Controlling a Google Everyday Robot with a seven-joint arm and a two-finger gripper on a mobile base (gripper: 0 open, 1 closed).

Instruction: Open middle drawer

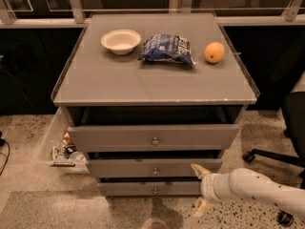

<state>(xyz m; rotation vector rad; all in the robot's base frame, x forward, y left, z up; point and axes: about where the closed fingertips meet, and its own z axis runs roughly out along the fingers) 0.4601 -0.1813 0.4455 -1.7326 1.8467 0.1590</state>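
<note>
The grey cabinet has three stacked drawers, each with a small round knob. The middle drawer (155, 167) has a mid-sized front, and its knob (155, 171) sits at centre. A dark gap shows above this front. My gripper (199, 189) is at the lower right, in front of the right ends of the middle and bottom drawer fronts. It is open, with the upper finger (198, 170) by the middle drawer's right end and the lower finger (201, 207) below the bottom drawer. It holds nothing and is well right of the knob.
The widest top drawer (153, 137) and narrow bottom drawer (153, 189) flank the middle one. On the cabinet top (119, 82) sit a white bowl (120, 40), a blue chip bag (167, 48) and an orange (214, 52). There is a clutter bin (64, 149) at left and an office chair base (267, 156) at right.
</note>
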